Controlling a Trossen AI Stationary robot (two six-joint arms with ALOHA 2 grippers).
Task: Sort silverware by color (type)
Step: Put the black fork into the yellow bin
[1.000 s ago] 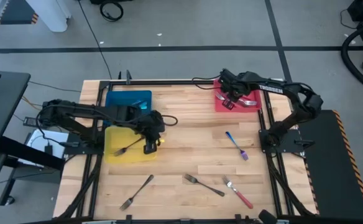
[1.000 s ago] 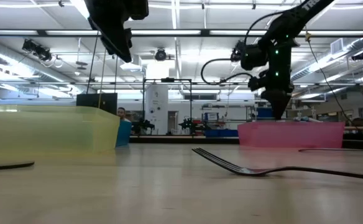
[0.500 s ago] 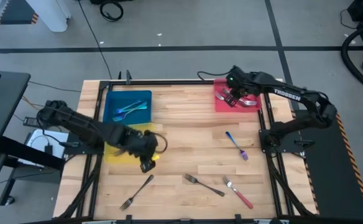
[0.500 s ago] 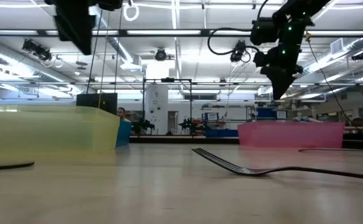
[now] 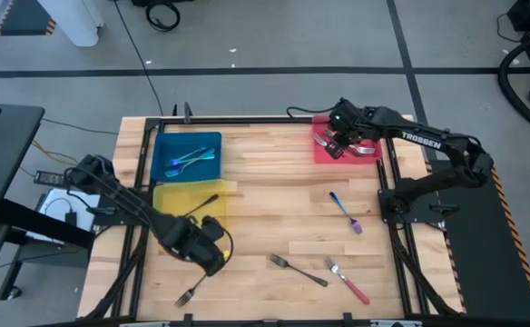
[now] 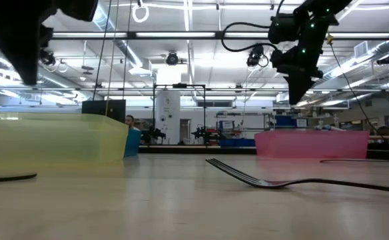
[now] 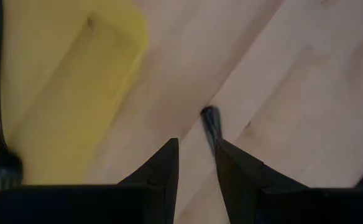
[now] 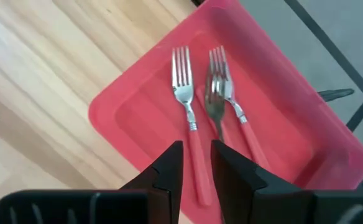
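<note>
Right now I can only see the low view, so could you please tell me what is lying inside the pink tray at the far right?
Observer: The red tray holds forks with red handles, at least two, side by side.
Operator: Thank you. Where is the left gripper?
Observer: The left gripper hangs over the table's front left, above the handle end of a dark grey fork.
Operator: Is the yellow tray empty?
Observer: No, one dark fork lies inside the yellow tray.
</note>
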